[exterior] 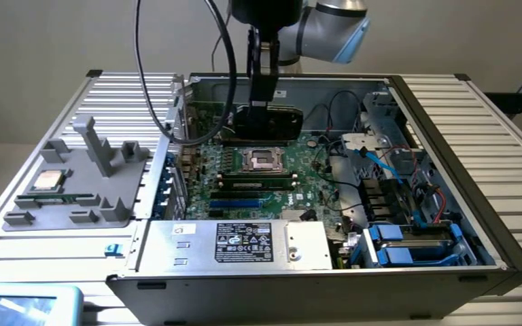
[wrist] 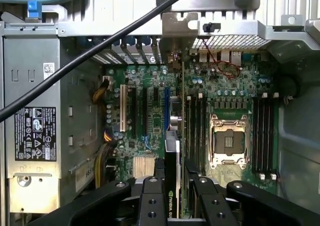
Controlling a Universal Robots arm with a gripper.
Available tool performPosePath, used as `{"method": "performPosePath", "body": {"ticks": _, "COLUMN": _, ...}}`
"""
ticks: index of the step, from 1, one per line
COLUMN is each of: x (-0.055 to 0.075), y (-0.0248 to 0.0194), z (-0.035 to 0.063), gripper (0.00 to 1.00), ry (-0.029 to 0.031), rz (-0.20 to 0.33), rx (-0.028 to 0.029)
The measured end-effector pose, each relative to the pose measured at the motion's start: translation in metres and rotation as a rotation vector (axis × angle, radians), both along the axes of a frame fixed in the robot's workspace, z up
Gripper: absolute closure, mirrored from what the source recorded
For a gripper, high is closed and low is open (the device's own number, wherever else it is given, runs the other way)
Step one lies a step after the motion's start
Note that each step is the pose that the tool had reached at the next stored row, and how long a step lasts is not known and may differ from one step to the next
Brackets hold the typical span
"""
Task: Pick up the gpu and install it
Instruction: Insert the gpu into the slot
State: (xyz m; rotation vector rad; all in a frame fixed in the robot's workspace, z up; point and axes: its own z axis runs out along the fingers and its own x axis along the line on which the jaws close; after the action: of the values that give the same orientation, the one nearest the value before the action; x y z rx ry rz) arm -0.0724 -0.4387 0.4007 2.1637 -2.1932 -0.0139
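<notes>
Our black two-fingered claw [wrist: 175, 186] is clenched on the gpu [wrist: 171, 148], a thin flat black card held on edge between the fingers. It hangs over the green motherboard [wrist: 145, 136], between the long blue slot [wrist: 166, 106] and the square silver processor socket [wrist: 229, 141], inside the open grey metal computer case [exterior: 242, 299] on the ribbed aluminium table [exterior: 501, 129].

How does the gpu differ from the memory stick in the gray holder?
The gpu hangs on edge in the gripper's jaws over the motherboard; the memory stick lies in the gray holder outside the case. The gpu is broad and black-faced; the memory stick narrow and green. Both are flat cards.
</notes>
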Motion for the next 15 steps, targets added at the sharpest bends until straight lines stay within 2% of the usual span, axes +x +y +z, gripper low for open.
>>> {"method": "performPosePath", "body": {"ticks": 9, "x": -0.014, "y": -0.0002, "z": -0.0163, "gripper": 0.75, "ry": 0.0, "rz": 0.002, "rx": 0.0}}
{"method": "performPosePath", "body": {"ticks": 11, "x": -0.015, "y": -0.0017, "z": -0.02, "gripper": 0.75, "ry": -0.0001, "rz": 0.003, "rx": 0.0}}
{"method": "performPosePath", "body": {"ticks": 15, "x": -0.015, "y": -0.0078, "z": -0.0272, "gripper": 0.75, "ry": 0.0, "rz": 0.003, "rx": 0.0}}
